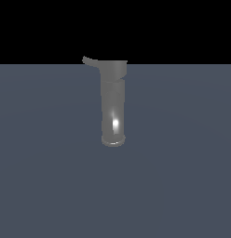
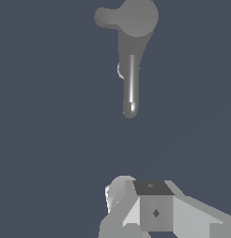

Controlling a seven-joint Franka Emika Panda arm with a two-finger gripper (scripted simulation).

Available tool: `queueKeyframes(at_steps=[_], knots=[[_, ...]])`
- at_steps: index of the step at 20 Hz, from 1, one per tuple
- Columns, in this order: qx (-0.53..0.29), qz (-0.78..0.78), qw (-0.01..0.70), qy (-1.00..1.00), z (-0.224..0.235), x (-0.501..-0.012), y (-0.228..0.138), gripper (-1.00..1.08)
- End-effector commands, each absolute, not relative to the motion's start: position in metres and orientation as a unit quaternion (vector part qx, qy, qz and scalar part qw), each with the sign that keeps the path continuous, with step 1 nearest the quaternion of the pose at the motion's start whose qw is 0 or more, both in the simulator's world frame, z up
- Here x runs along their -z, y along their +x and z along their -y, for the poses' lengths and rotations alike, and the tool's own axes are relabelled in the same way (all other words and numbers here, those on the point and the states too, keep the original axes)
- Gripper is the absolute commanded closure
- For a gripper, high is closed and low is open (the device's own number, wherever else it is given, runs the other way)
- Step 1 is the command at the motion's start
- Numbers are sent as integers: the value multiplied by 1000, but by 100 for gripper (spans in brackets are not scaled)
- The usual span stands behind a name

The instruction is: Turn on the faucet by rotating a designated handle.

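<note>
The faucet [image 1: 113,104] is a tall glossy grey cylinder standing upright on the floor, with a flared base ring and a bright highlight low on its body. The handle [image 1: 91,61] is a short curved lever sticking out of the wider top section toward the exterior view's left, upturned at the tip. In the wrist view the faucet [image 2: 131,69] is seen from above, with its handle [image 2: 105,16] a stub beside the round top. My gripper [image 2: 131,187] shows only in the wrist view, well apart from the faucet. Its fingers sit together with no gap, holding nothing.
A flat blue-grey floor [image 1: 47,176] surrounds the faucet on all sides. A black background lies beyond the floor's far edge. The arm does not show in the exterior view.
</note>
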State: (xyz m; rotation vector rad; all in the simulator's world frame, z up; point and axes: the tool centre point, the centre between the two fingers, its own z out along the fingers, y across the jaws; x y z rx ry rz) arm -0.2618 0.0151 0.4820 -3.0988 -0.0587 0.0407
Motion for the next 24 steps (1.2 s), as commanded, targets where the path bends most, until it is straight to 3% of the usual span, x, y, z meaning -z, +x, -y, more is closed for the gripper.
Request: queueKeyframes(at_steps=[1, 13, 24], knots=[[-13, 19, 21, -1000, -15, -482, -262, 108], [-13, -21, 20, -999, -30, -473, -253, 108], [-12, -126, 19, -992, -65, -448, -222, 108]])
